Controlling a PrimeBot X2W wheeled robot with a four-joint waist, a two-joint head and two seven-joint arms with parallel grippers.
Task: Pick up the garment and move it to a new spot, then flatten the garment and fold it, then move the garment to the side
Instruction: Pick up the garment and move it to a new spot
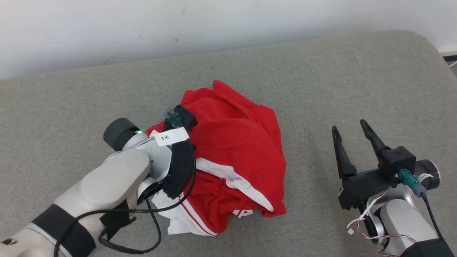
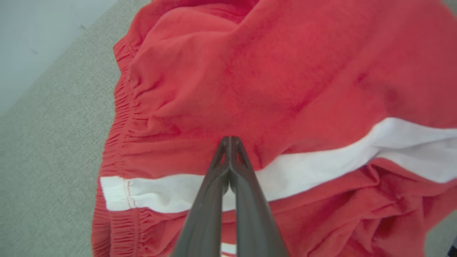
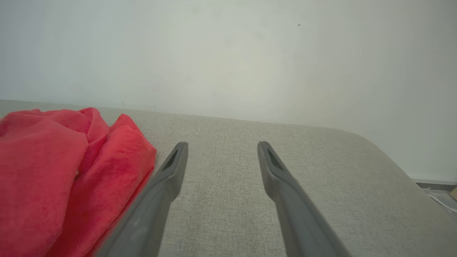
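The garment (image 1: pixel 235 142) is red with white stripes and lies crumpled in a heap at the middle of the grey padded surface (image 1: pixel 321 78). My left arm reaches over its left side, wrist pointing down into the cloth. In the left wrist view my left gripper (image 2: pixel 230 140) is shut, its tips together over the red cloth (image 2: pixel 285 71) just above a white stripe (image 2: pixel 392 142). My right gripper (image 1: pixel 348 125) stands open to the right of the heap, apart from it. In the right wrist view the right gripper (image 3: pixel 222 144) holds nothing, with the garment (image 3: pixel 53 160) at its left.
A pale wall (image 1: pixel 142 28) runs along the far edge of the surface. The surface rounds off at its far right corner (image 1: pixel 425 39), with floor beyond. A black cable (image 1: pixel 153 221) loops from my left forearm over the garment's near edge.
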